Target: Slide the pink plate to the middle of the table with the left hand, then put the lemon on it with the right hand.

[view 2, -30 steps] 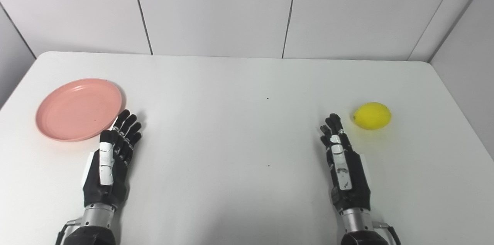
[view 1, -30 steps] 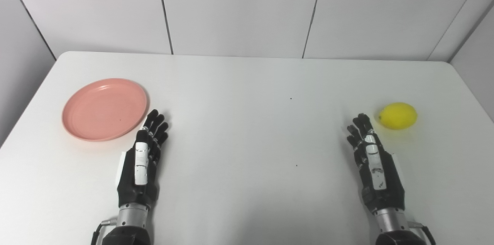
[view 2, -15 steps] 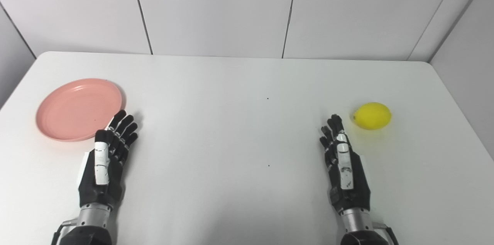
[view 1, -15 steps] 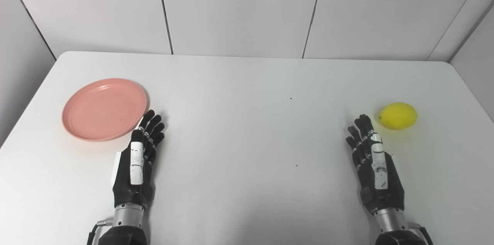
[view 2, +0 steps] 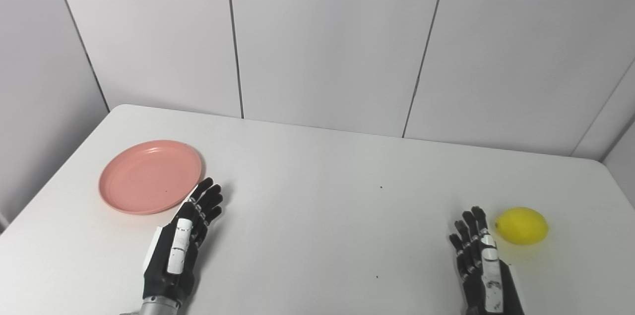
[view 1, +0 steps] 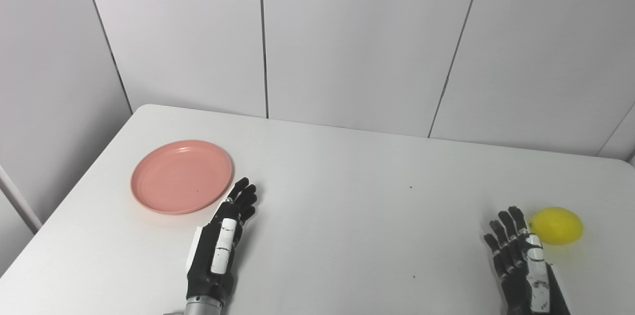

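White table (view 1: 347, 216) – pink plate (view 1: 181, 176), lemon (view 1: 556, 225) lie apart – each robot hand spread, empty.

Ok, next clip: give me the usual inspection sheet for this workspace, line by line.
Surface: white table, bare apart from a few tiny dark specks.
Job's things: pink plate empty, at the table's left side, not yet in the middle; lemon lying on the table at the right.
Clutter: nothing seen.
Hands: left hand open, fingertips just beside the plate's near-right rim; contact cannot be told. Right hand open, fingertips close to the lemon, not holding it.
Cables: nothing seen.
Surroundings: plain white wall panels behind and to the left of the table.
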You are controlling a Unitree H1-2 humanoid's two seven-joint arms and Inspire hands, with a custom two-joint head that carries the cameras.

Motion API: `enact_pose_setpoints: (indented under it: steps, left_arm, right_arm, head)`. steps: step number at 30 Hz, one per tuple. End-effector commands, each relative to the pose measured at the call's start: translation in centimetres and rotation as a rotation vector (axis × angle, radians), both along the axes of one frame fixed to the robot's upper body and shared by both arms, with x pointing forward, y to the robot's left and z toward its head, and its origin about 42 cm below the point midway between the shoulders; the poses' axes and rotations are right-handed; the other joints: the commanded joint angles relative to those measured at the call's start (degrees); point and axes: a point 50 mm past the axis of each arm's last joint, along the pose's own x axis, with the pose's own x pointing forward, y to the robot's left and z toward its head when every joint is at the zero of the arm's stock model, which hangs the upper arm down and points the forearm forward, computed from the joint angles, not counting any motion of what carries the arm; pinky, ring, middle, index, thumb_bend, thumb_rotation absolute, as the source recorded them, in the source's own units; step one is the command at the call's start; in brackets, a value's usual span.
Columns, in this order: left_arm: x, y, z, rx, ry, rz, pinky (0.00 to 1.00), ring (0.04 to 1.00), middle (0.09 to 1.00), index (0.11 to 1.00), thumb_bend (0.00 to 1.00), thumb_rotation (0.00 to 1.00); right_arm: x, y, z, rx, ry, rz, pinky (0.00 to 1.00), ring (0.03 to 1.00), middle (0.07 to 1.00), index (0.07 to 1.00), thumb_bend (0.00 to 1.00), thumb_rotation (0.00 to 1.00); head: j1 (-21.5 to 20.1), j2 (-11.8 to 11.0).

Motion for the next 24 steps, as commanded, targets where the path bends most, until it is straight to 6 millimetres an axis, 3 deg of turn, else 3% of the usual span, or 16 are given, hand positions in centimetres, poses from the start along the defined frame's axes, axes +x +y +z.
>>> enact_pose_setpoints:
  steps: [1,9,17,24]
  left_arm:
    - [-1.12,-1.01,-2.43,-0.02,0.062,-0.003,0.91,0.899,0.889,0.854,0.68,0.88]
    - [-1.06,-1.08,-2.77,-0.017,0.055,0.01,0.92,0.899,0.89,0.858,0.71,0.87]
    - [-1.08,-1.05,-3.29,-0.031,0.032,0.044,0.88,0.871,0.864,0.834,0.67,0.84]
    - [-1.5,-0.29,-2.82,-0.041,-0.006,0.07,0.87,0.865,0.859,0.823,0.67,0.83]
  right_arm:
    - [-1.34,-0.52,-2.58,0.019,0.065,-0.01,1.0,1.0,1.0,1.0,0.68,0.91]
    - [-1.3,-0.4,-2.52,0.03,0.054,0.017,1.0,1.0,1.0,1.0,0.68,0.94]
    - [-1.28,-0.22,-2.66,0.023,0.057,0.035,1.0,1.0,1.0,1.0,0.69,0.96]
    - [-1.64,0.37,-2.45,0.016,0.058,0.043,1.0,1.0,1.0,1.0,0.71,0.96]
  head:
    - [0.2,0.4]
    - [2.0,-0.4]
    - [2.5,-1.2]
    - [0.1,0.2]
